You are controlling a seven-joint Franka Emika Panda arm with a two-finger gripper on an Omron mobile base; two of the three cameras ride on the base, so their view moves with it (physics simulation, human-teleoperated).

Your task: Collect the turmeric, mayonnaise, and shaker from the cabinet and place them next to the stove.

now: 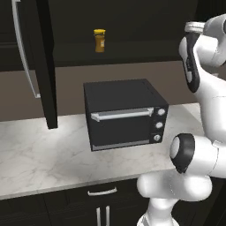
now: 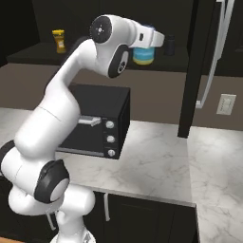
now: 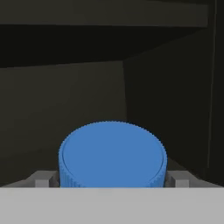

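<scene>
White arm: rose from the lower left of the right base view, bent at the elbow, forearm reaching level toward the upper centre, into the cabinet (image 2: 199, 66).
Gripper: gripper (image 3: 113, 178) sat over the mayonnaise, fingers (image 3: 178, 178) on either side of the blue lid; contact could not be told.
Mayonnaise: mayonnaise (image 2: 143, 54) stood on the cabinet shelf, upper centre of the right base view, partly behind the wrist.
Shaker: shaker (image 2: 169, 45) stood just right of the mayonnaise.
Turmeric: turmeric (image 1: 99, 40) stood upright on the shelf, upper centre of the left base view, well apart from the mayonnaise.
Toaster oven: toaster oven (image 1: 126, 114) sat on the marble worktop (image 1: 39, 159), below the shelf.
</scene>
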